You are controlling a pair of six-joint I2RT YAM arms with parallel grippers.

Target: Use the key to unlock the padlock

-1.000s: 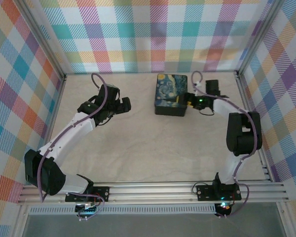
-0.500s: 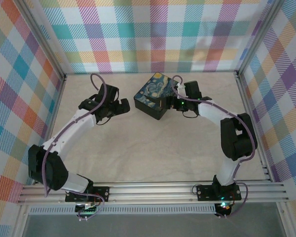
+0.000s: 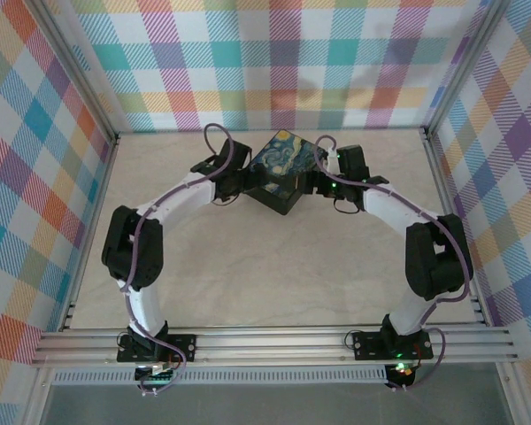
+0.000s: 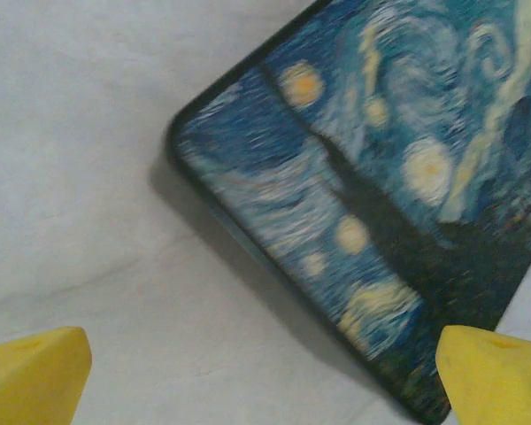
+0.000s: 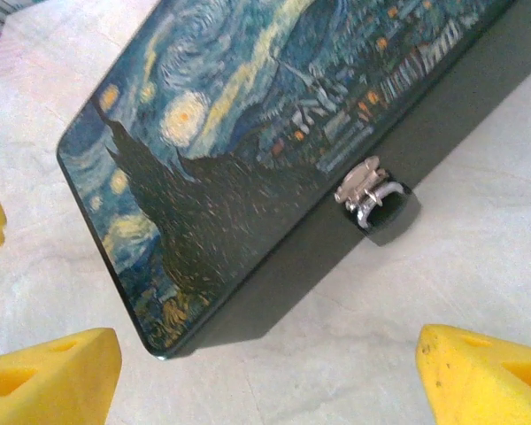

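1. The right fingers (image 5: pixel 44 372), yellow wedges, stand spread and empty; the left fingers (image 4: pixel 31 372) are spread likewise.
2. Ahead, nearer the right-hand finger, the padlock (image 5: pixel 385 208) hangs from the box's (image 5: pixel 248 133) metal hasp (image 5: pixel 358 181), its silvery loop toward the lid and its dark body toward the pale counter (image 5: pixel 478 266).
3. Ahead of the left fingers lies the painted lid's rounded corner.

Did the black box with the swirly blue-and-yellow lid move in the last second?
Yes: the black painted-lid box slid left, away from the right aluminium side rail, and rotated to sit diagonal to it.

Bright even light, soft shadows beside the box (image 5: pixel 248 177), left wrist view motion-blurred, right wrist view sharper
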